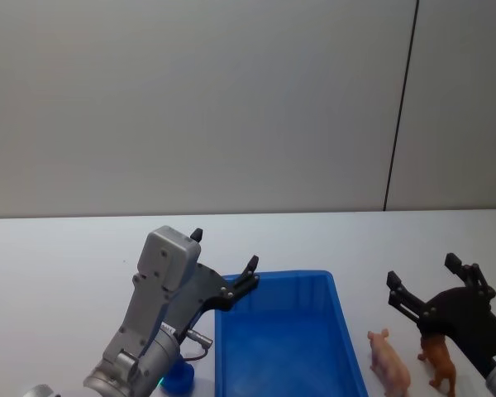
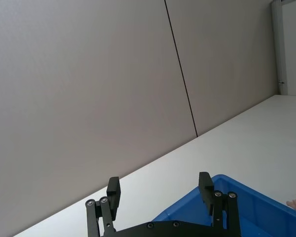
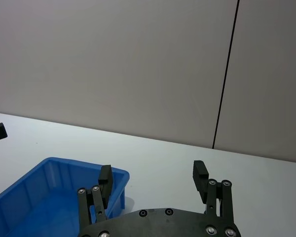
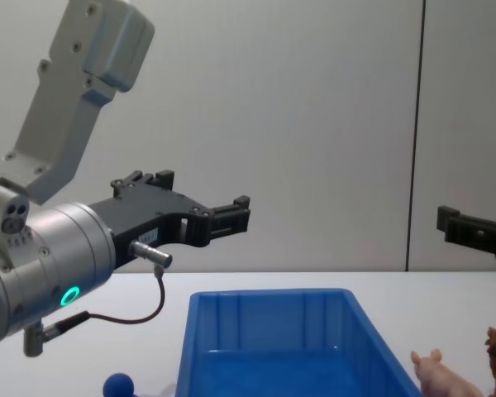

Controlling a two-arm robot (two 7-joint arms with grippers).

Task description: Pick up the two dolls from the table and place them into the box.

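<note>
The pig (image 1: 389, 362) and the lion (image 1: 439, 364) stand upright on the white tabletop (image 1: 66, 248), side by side and near each other. The pig is just beside the right wall of the blue box (image 1: 281, 347), and the lion is on the pig's far side from it. Neither doll is in the box, whose floor looks bare, so by my reading the task has not yet got past its first pick.

The right claw (image 1: 422, 270) hovers above the two dolls, fingers spread wide with nothing between them. It points level and must tilt down to grasp a figurine, and the lion, partly under the claw's body, seems the likelier target. Both dolls lie on this arm's side, which is probably why it is the one poised there.

The left claw (image 1: 225, 251) hangs over the box's far left corner, also wide and empty — waiting rather than working, I would judge. A small blue ball (image 1: 178, 379) sits on the tabletop left of the box.
</note>
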